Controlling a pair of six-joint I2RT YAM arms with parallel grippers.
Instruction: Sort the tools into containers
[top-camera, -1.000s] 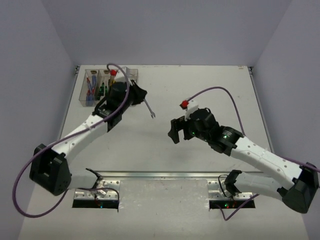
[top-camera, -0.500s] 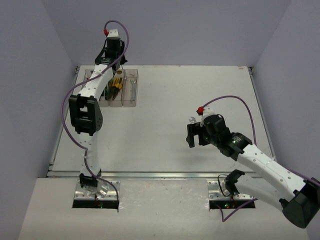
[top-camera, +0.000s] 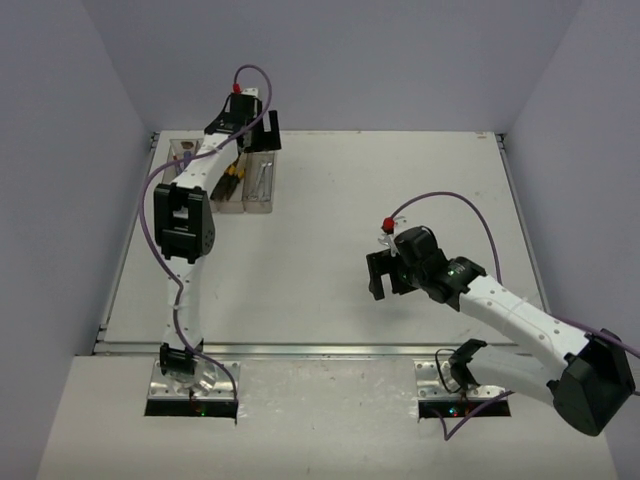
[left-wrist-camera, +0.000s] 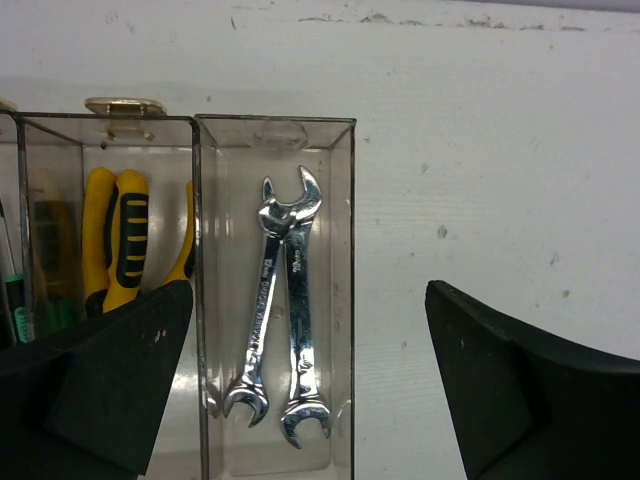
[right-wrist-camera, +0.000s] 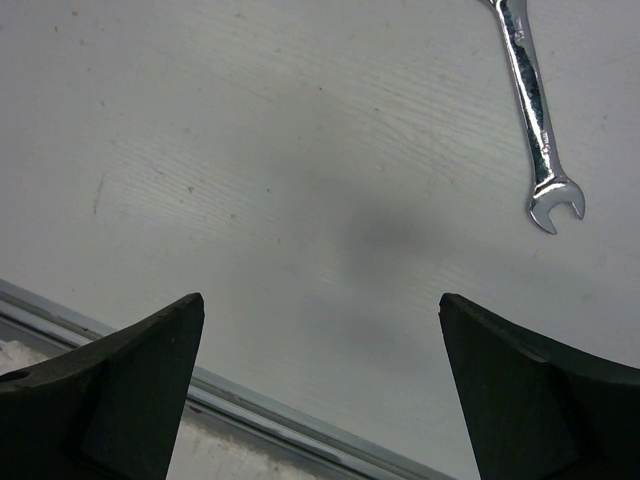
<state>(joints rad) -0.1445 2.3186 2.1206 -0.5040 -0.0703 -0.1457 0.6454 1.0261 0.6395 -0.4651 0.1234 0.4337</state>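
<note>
Right claw (right-wrist-camera: 318, 330) is hanging wide, empty — slim silver open-end wrench (right-wrist-camera: 533, 110) is lying ahead-right, its length running away.

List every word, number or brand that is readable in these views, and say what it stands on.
No text can be read in full.
Pair of wrenches in the end bin: stamped marks on both shafts, too blurred to read.
Lone wrench on the table: stamped marks on the shaft, too small to read.
Yellow pliers: no text visible.
</note>
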